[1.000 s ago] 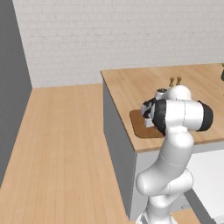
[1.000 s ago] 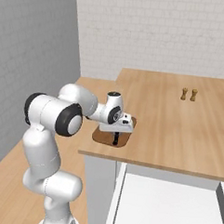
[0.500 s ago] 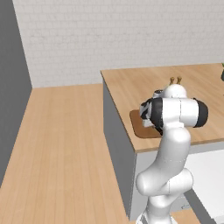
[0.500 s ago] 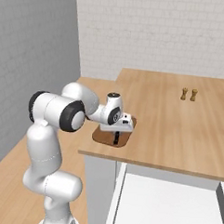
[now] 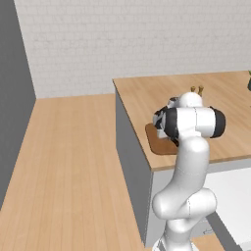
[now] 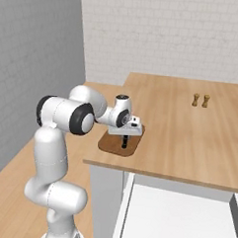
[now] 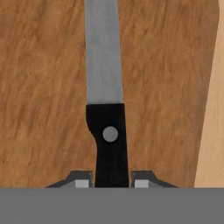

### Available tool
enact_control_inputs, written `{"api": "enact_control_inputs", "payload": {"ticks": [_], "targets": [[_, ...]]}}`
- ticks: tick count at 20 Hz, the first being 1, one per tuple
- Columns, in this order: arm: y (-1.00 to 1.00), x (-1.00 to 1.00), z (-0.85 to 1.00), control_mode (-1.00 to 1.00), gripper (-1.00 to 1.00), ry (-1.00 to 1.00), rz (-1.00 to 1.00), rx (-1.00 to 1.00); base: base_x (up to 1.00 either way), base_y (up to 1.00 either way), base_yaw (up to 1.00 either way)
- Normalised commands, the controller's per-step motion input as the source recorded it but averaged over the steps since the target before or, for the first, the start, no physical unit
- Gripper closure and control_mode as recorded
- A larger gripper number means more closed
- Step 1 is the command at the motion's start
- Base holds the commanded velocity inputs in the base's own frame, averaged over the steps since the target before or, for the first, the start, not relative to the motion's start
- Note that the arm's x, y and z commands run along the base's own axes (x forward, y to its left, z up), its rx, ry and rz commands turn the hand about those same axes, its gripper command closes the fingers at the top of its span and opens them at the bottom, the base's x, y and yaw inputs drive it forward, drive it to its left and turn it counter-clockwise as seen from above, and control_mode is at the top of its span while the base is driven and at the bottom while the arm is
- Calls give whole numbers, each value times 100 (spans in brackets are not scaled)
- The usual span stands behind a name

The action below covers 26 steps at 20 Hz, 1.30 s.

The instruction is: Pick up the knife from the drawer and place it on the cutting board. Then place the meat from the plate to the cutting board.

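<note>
My gripper is shut on the black handle of the knife, whose grey blade points away over the dark-brown cutting board. From the right base view the gripper points down at the cutting board with the knife level in it. The arm hides the gripper in the left base view, where part of the cutting board shows. The white drawer stands pulled out below the counter front. The meat and the plate are out of view.
The board lies at the near left corner of the tan countertop. Two small wooden shakers stand farther back on the counter. Wooden floor stretches to the left of the cabinet.
The arm's elbow has drifted slightly to the left. The gripper stays over the board with the knife still in it.
</note>
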Motion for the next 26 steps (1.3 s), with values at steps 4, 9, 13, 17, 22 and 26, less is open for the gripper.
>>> {"api": "enact_control_inputs", "payload": {"ticks": [4,9,13,17,22,26], "targets": [[0,0,0,-100,-100,0,0,0,0,0,0],[0,-2,11,-100,-100,-1,0,0,0,0,0],[0,-29,51,-100,-100,-7,0,0,0,0,0],[0,-72,86,-100,-100,-2,0,0,0,0,0],[6,-89,91,-100,-100,0,0,0,0,0,0],[5,-100,55,-100,-100,0,0,2,0,0,0]]}}
